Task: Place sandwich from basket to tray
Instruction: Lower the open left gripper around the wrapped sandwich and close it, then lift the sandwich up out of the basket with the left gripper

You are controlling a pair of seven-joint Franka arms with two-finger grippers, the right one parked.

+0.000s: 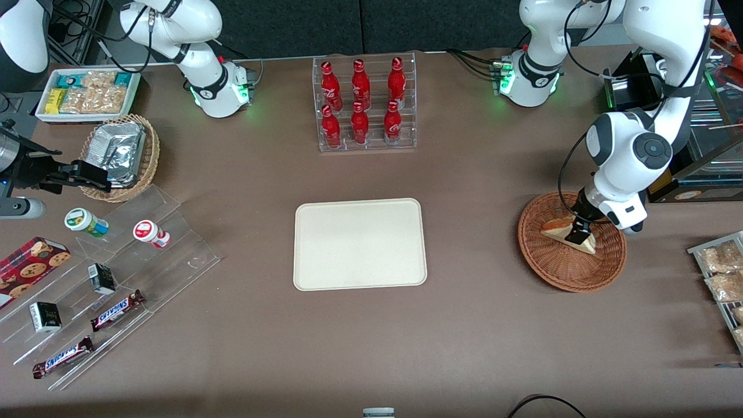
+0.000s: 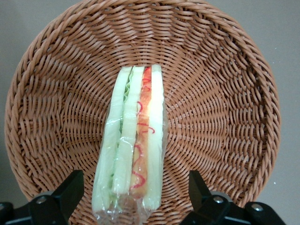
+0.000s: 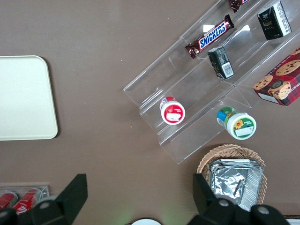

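The sandwich [image 1: 566, 231], a wrapped wedge of white bread with red-orange and green filling, lies in the round reddish-brown wicker basket [image 1: 545, 264] toward the working arm's end of the table. My left gripper [image 1: 579, 234] is down in the basket over the sandwich. In the left wrist view the gripper [image 2: 132, 194] is open, one black finger [image 2: 70, 190] on each side of the sandwich [image 2: 133, 140], with gaps to the wrap, above the basket's weave [image 2: 220, 108]. The cream tray [image 1: 360, 244] lies bare at the table's middle.
A clear rack of red bottles [image 1: 363, 104] stands farther from the front camera than the tray. A clear stepped stand [image 1: 116, 273] with snack bars and cups, a tan basket of foil packets [image 1: 122, 154] and a white snack tray [image 1: 87, 93] lie toward the parked arm's end. Snack packets [image 1: 722, 273] lie beside the basket.
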